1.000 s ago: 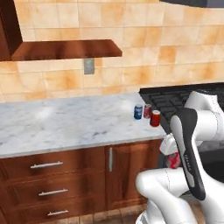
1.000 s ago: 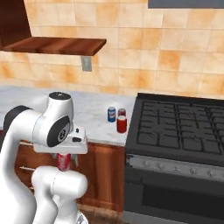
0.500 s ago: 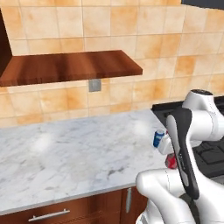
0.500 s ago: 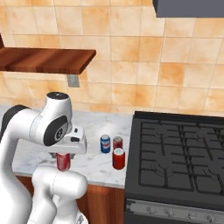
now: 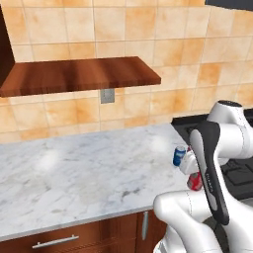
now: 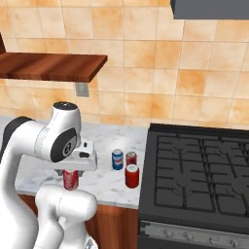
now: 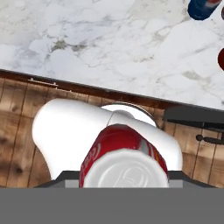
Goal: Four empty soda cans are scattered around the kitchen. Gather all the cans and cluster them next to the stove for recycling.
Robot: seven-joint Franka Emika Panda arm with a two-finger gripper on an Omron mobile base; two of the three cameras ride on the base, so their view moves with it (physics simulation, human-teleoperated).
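Red can (image 6: 70, 179) pinched in the tool (image 6: 71, 171), hanging over the table (image 6: 104, 180) edge, top end filling the hand view. Three more cans clustered on the table just left of the stove (image 6: 194, 175): blue (image 6: 117, 159), red (image 6: 131, 158), red (image 6: 132, 176).

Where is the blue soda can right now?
In the right base view the blue can stands on the marble counter, left of two red cans beside the stove.

Even, bright rendered light; soft pale glare patches on the marble counter (image 5: 89, 173); faint shadow beneath the shelf (image 5: 79, 76); slightly soft detail.
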